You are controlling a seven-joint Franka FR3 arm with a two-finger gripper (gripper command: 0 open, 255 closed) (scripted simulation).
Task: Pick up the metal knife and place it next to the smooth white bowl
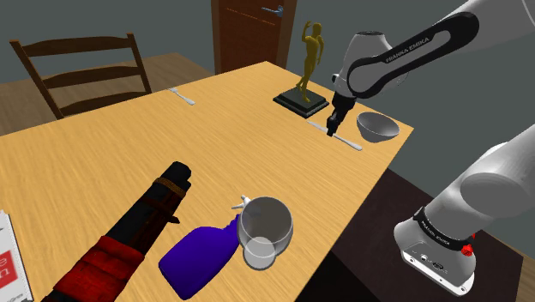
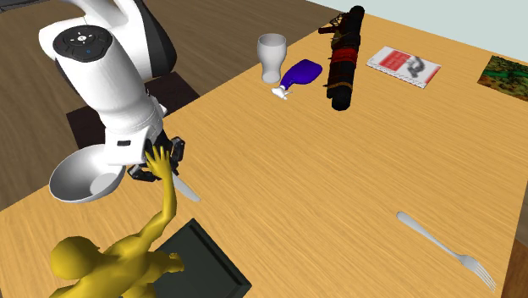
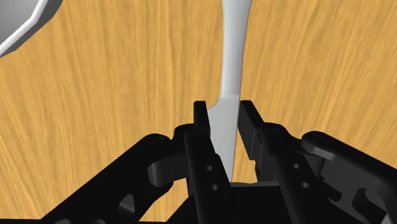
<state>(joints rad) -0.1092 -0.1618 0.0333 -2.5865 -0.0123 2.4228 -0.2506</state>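
The grey metal knife (image 1: 350, 141) lies flat on the wooden table (image 1: 103, 163), just beside the smooth white bowl (image 1: 377, 127). My black gripper (image 1: 333, 130) stands low over the knife's end nearest the gold statue. In the wrist view the knife (image 3: 232, 57) runs away from the gripper (image 3: 222, 118), and both fingers press against its edges, so the gripper is shut on it. The bowl's rim (image 3: 16, 22) shows off to one side. In the second exterior view the knife tip (image 2: 188, 192) pokes out below the gripper (image 2: 165, 165), with the bowl (image 2: 80, 179) close by.
A gold figure (image 1: 310, 51) on a black base (image 1: 300, 100) stands right beside the gripper. A fork (image 1: 182, 96) lies at the table's far side. A glass (image 1: 264, 227), a purple bottle (image 1: 201, 253) and a black-and-red roll (image 1: 137, 236) sit nearer. The table edge runs past the bowl.
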